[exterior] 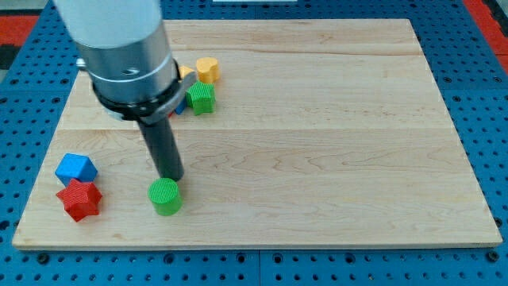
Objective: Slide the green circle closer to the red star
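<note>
At the view's far left, near the bottom edge of the wooden board (333, 119), the red star (79, 199) lies flat, with a blue block (76, 168) just above it, touching or nearly so. To the right of the star, apart from it, stands the green circle (166, 196), a short ribbed cylinder resting on its flat face. My tip (171, 178) sits at the circle's upper edge, on the far side and slightly to the view's right, touching or very nearly touching; the exact contact cannot be confirmed. The rod carries no jaws, so nothing is clasped or released: it can only push.

Behind the arm's housing, toward the view's upper left, a green block (202, 98) and a yellow block (207, 69) are grouped with others partly hidden.

Assessment: the circle appears small, rigid and light, likely to slide readily on the smooth wood. Being round, it may roll off the rod sideways if pushed off-centre. The contact point should be its right flank, directly opposite the star, not the present upper edge.
</note>
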Motion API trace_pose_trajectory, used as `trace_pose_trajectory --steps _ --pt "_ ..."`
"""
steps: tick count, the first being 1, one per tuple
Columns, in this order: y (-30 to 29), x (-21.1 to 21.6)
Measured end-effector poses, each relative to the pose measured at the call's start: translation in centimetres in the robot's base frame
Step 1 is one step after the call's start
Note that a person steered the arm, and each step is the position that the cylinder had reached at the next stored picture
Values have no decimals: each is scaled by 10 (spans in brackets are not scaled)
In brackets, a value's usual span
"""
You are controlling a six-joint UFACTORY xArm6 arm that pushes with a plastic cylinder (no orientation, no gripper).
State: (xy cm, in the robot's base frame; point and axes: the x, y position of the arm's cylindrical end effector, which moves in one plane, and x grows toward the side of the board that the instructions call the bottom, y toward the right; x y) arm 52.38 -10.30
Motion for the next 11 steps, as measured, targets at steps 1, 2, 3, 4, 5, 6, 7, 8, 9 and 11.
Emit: trace_pose_trajectory --steps 1,2,3,4,5,6,7,8,9,11 --pt "38 16" --pt "37 42" --pt "19 45" --pt "7 40" --pt "2 32" --pt "2 18" --pt "-9 16" --pt "-24 16" --pt "-32 16" --pt "-59 16"
